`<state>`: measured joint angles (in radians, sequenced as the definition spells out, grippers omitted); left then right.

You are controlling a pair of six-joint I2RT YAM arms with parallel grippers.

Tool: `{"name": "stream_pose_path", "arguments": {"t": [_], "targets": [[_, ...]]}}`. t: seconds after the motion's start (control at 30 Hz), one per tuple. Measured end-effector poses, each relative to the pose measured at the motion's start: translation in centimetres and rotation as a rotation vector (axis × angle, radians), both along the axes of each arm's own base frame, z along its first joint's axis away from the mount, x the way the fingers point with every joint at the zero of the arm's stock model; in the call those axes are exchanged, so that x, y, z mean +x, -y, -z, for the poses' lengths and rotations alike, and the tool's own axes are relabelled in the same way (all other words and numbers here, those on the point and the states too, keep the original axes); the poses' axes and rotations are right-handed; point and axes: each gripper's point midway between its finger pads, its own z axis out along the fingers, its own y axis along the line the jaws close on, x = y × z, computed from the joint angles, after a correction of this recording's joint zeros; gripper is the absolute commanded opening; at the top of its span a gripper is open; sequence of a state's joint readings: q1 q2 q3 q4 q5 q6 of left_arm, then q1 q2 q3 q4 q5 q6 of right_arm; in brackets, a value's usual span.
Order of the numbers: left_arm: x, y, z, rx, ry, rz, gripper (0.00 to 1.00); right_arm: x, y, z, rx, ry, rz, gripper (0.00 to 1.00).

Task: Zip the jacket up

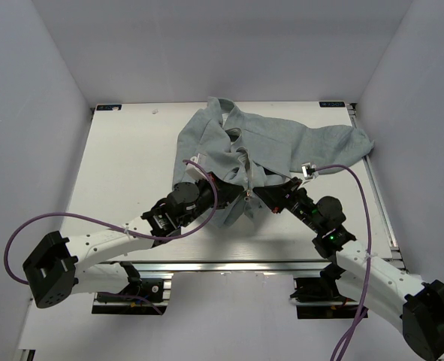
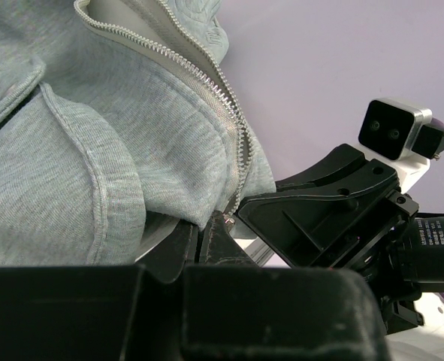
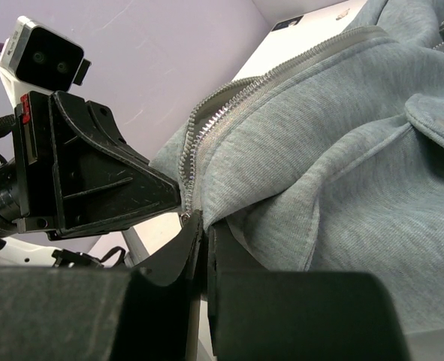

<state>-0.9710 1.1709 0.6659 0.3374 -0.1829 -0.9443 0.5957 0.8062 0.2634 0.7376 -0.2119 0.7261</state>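
We count one jacket [image 1: 282,147], two arms, two grippers and two purple cables [image 1: 71,219], all over one white table [image 1: 131,165].

The left arm [image 1: 109,244] reaches from 7 o'clock toward the table's middle, and the right arm [image 1: 364,267] reaches in from 5 o'clock. Their wrists meet nose to nose at the jacket's lower front edge. The left gripper [image 1: 233,200] sits at 9 o'clock of the zipper's bottom end and the right gripper [image 1: 261,191] at 3 o'clock of it, the two just beside each other.

In the left wrist view, the left gripper's jaws stand narrow, pinching the hem fabric beside the zipper [image 2: 233,113]. In the right wrist view, the right gripper's [image 3: 203,244] jaws are likewise narrow, with the hem on the other side tucked between them. Each wrist view also shows the opposite gripper's black body and its small camera [image 2: 391,128].

The jacket is soft grey-green fleece, bunched toward 12 o'clock of the table, with one sleeve stretched out to 2 o'clock. Its silver zipper teeth run close together near the bottom and part further up, showing pale lining. A flap pocket [image 3: 439,124] lies on one front panel.
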Motion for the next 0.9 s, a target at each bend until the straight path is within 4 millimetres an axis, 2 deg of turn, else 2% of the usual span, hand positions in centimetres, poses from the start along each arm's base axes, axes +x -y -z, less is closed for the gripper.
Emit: {"name": "stream_pose_path", "arguments": {"t": [0.9], "targets": [[-0.16,-0.05,-0.37,-0.013,0.000,0.004,0.00,-0.08,0.06,-0.18,0.004,0.003,0.000,0.00]]}}
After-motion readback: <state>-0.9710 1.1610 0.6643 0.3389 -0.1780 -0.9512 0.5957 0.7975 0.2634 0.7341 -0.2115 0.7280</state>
